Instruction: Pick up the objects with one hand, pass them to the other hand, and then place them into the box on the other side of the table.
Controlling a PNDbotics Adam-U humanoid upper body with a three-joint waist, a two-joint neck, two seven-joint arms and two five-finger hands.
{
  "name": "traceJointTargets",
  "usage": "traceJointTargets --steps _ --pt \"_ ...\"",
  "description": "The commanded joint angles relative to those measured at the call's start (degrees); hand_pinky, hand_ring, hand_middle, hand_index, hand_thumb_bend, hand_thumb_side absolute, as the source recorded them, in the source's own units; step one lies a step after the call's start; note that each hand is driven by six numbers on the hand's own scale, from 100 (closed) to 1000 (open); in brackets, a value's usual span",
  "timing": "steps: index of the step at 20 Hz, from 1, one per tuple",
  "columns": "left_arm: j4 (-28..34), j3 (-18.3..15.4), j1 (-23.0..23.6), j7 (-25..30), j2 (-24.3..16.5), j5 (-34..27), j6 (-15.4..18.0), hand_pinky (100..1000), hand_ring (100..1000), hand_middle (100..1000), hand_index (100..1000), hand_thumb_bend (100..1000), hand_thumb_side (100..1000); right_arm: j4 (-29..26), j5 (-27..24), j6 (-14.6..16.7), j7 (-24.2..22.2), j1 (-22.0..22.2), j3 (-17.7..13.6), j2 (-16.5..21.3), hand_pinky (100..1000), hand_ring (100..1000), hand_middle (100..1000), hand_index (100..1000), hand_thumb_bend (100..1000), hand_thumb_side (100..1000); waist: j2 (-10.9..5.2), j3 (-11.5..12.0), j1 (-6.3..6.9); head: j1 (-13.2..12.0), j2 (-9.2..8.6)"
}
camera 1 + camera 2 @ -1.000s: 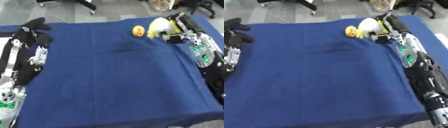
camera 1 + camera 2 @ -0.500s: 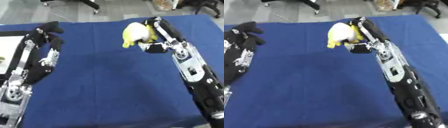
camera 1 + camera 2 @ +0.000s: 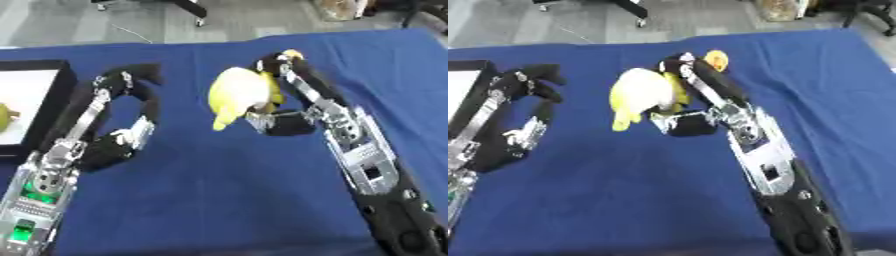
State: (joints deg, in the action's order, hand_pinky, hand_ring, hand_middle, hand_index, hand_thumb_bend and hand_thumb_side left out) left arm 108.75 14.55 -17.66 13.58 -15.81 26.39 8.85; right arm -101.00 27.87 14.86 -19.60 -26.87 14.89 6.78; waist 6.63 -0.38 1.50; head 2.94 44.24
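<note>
I see my right robot hand [image 3: 278, 107] raised over the middle of the blue cloth-covered tabletop [image 3: 210, 200], its fingers and thumb curled round a rounded white-and-yellow soft toy [image 3: 238, 95]. The toy is clear of the cloth, with its narrow tip pointing down and toward the left side of the tabletop. The right arm runs in from the near right corner and slants up toward the far middle.

Just behind the top of my right robot hand, near the far edge of the tabletop, a small round orange-and-yellow object [image 3: 715, 59] shows; I cannot tell what it is or whether it touches the hand.

My left robot hand [image 3: 140, 82] is up over the left part of the tabletop, near the toy but apart from it, with a strip of blue cloth between them. Its black fingers are bent over at the top and hold nothing that I can see. The left arm comes up from the near left corner.

At the left edge of the tabletop sits a black-rimmed box with a white inside [image 3: 52, 95], only partly in view. A yellowish rounded thing [image 3: 5, 115] lies in it at the very edge of the left eye view.

Beyond the far edge I see grey floor and the black legs of a chair [image 3: 188, 6].
</note>
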Motion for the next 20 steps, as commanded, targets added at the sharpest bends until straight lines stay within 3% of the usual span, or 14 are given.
traceJointTargets --steps 1,7,20 --pt "0.49 0.54 -0.84 2.71 -1.27 2.97 0.39 677 635 732 915 239 717 -1.88 -1.18 0.05 -1.13 -0.32 0.63 -0.55 632 199 100 261 100 100 -0.38 -0.16 0.11 -0.18 -0.12" --pt "-0.16 1.85 -1.06 5.7 -0.66 5.78 0.75 682 639 741 924 282 770 -2.39 -2.17 0.24 -2.58 0.61 1.74 -1.29 622 197 100 259 100 100 -0.27 -0.38 0.06 0.01 -0.12" --pt "-2.11 4.28 -2.06 5.49 0.94 7.51 0.37 686 656 763 938 317 823 -3.43 -3.89 0.28 -5.05 1.13 3.6 -1.97 620 195 100 257 100 100 -0.19 -0.66 -0.17 -0.43 -0.12"
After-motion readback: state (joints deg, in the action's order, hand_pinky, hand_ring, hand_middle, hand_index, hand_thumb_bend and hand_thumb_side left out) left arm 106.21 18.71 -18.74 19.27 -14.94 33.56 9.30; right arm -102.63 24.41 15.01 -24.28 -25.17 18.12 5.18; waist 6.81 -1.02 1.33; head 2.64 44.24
